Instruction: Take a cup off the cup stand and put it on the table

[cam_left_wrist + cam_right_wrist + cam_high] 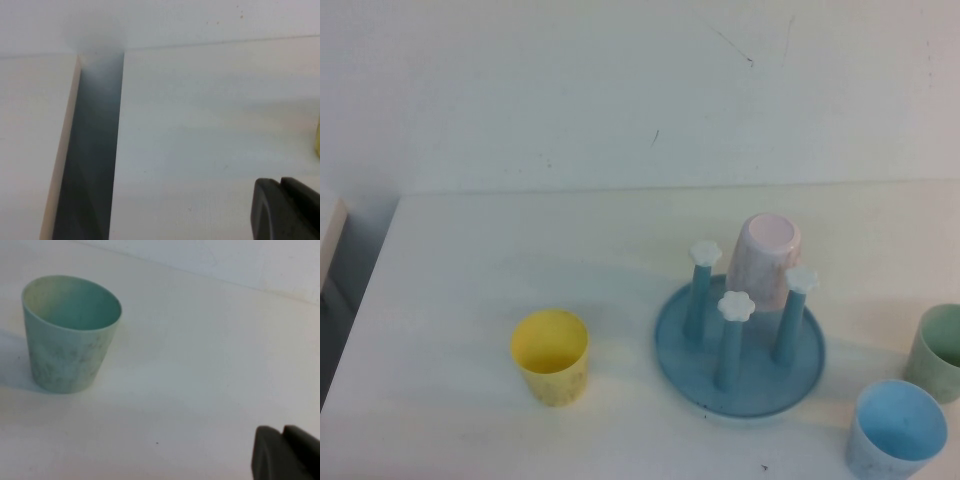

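Observation:
The light blue speckled cup [898, 432] stands upright on the white table [470, 270] at the front right, apart from the blue cup stand [760, 382]. The stand has blue pegs with white flower caps; a pale pink cup [766, 260] hangs upside down on its rear peg. Neither gripper shows in the high view. My left gripper [280, 187] is shut and empty, low over bare table near the left edge. My right gripper [281, 432] is shut and empty over the table, with the pale green cup [67, 335] some way from it.
A yellow cup [551, 355] stands upright left of the stand; a sliver of it shows in the left wrist view [317, 135]. The pale green cup [942, 350] stands at the right edge behind the blue one. A dark gap [92, 150] separates the table from a neighbouring surface on the left.

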Controlling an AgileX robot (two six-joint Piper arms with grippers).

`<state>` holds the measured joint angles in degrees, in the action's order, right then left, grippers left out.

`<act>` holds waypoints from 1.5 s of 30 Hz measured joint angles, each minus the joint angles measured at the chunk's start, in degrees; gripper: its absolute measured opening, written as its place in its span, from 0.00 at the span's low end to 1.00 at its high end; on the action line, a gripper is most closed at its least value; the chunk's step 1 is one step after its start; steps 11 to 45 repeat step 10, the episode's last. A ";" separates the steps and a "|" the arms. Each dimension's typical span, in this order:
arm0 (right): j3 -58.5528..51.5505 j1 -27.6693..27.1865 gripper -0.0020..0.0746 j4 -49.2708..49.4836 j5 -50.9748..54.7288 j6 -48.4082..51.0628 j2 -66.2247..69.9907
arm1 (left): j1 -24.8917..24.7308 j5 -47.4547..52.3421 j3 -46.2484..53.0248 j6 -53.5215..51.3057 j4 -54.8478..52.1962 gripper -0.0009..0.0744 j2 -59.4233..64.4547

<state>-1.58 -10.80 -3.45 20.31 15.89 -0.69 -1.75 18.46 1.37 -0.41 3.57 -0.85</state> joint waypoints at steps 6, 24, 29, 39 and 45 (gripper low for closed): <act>0.00 0.00 0.06 0.00 0.00 0.00 0.00 | 0.00 0.05 0.00 -0.10 0.13 0.01 0.00; 0.00 0.00 0.06 0.00 0.00 0.00 0.00 | 0.00 0.18 0.00 -0.10 0.13 0.01 0.00; 0.00 0.00 0.06 0.00 0.00 0.00 0.00 | 0.00 0.18 0.00 -0.10 0.13 0.01 0.00; 0.00 0.00 0.06 0.00 0.00 0.00 0.00 | 0.00 0.18 0.00 -0.10 0.13 0.01 0.00; 0.00 0.00 0.06 0.00 0.00 0.00 0.00 | 0.00 0.18 0.00 -0.10 0.13 0.01 0.00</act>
